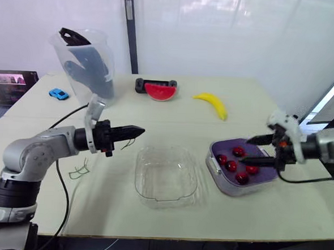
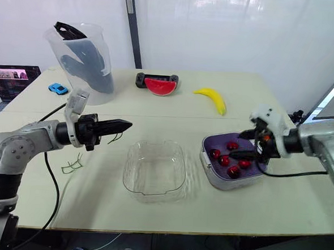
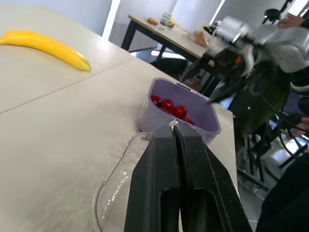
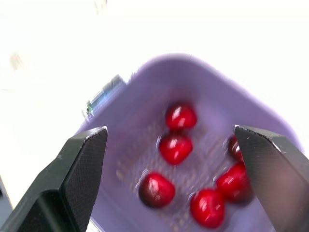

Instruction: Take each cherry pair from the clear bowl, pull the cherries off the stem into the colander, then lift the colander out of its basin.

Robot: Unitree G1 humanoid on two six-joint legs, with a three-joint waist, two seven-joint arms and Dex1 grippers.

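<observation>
The clear bowl (image 1: 166,176) sits empty at the middle of the table. To its right, the purple colander (image 1: 221,145) rests in its white basin (image 1: 212,168) with several red cherries (image 4: 175,147) inside. My right gripper (image 1: 247,151) hovers open just over the colander, and the cherries show between its fingers (image 4: 79,164). My left gripper (image 1: 140,130) is raised left of the bowl, shut on a thin green stem (image 1: 130,143) that dangles below its tips. In the left wrist view the fingers (image 3: 159,169) are pressed together and point toward the colander (image 3: 179,112).
Loose green stems (image 1: 79,169) lie on the table near my left arm. At the back are a clear pitcher (image 1: 87,63), a blue toy car (image 1: 58,94), a watermelon slice (image 1: 159,91) and a banana (image 1: 212,104). A black cable (image 1: 61,181) trails off the front edge.
</observation>
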